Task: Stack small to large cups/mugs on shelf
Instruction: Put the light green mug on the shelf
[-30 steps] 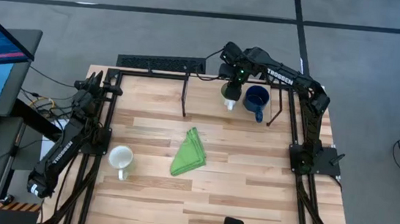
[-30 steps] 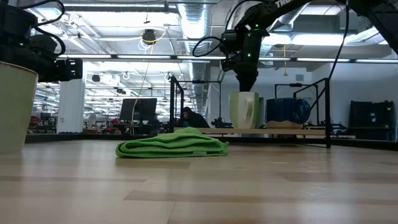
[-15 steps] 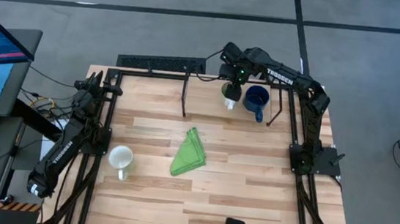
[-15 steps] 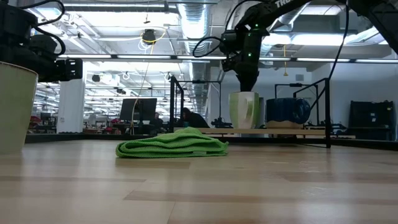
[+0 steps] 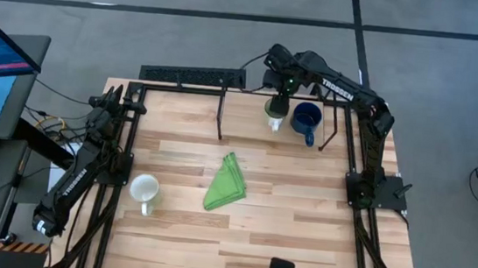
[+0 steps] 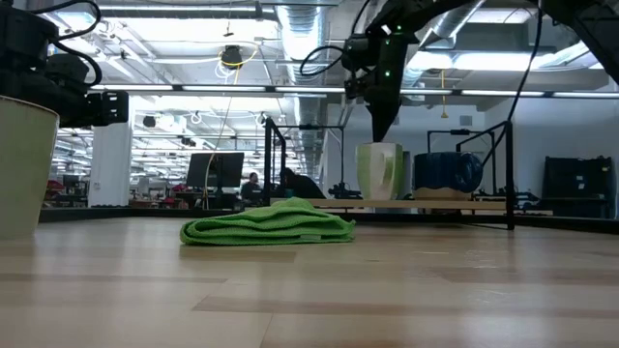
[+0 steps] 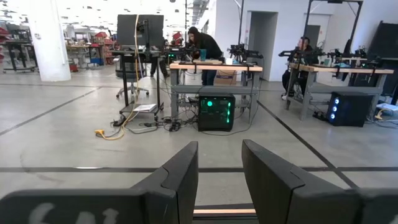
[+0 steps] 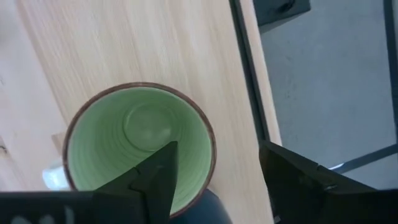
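My right pincer (image 8: 214, 180) hung just above the green mug (image 5: 273, 114), fingers apart and holding nothing. That mug stood upright on the shelf (image 5: 249, 117), just beside the blue mug (image 5: 307, 117). The white mug (image 5: 143, 188) sat well away from the green mug, near my left arm, whose pincer (image 7: 219, 177) waited open beyond the table edge. These mugs looked stiff, glazed, likely slippery and breakable; I judged the rim or handle the safest hold.

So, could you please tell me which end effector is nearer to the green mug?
The right end effector, hanging open just above the green mug on the shelf. The left end effector waits at the table's left edge.
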Controlling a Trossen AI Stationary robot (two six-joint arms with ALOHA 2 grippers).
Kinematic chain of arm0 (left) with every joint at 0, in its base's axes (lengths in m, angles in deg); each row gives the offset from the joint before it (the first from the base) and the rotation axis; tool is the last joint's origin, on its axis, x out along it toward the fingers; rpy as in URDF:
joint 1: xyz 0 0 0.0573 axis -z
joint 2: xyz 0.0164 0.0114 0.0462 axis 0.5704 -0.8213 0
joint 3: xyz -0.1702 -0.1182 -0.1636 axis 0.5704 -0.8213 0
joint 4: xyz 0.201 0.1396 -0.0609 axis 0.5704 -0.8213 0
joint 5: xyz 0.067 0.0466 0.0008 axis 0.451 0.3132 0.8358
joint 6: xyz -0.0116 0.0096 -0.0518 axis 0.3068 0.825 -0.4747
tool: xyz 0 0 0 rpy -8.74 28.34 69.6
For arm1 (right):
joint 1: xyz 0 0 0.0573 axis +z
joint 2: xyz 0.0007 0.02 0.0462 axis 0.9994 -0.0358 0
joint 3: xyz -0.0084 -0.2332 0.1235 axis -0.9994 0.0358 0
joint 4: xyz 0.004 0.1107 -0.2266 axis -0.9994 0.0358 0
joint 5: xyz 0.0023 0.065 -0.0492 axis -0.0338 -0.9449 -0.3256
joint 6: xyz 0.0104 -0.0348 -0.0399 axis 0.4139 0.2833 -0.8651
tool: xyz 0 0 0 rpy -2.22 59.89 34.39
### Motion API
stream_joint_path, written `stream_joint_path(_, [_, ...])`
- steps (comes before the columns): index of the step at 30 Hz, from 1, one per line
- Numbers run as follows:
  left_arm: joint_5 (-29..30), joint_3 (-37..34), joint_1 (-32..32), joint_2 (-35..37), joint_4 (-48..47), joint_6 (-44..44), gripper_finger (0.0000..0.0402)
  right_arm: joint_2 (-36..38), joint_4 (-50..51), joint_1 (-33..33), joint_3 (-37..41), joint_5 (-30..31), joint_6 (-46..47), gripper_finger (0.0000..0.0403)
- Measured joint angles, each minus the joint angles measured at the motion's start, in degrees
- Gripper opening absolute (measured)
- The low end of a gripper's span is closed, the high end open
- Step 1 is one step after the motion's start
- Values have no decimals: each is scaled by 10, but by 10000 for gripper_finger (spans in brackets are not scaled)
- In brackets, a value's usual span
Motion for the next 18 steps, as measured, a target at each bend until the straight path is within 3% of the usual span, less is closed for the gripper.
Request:
stream_joint_path(12, [0, 0, 0, 0, 0, 0, 114, 1, 111, 6, -168, 0, 36, 246])
stream_joint_path(18, [0, 0, 0, 0, 0, 0, 114, 62, 139, 35, -211, -15, 55, 246])
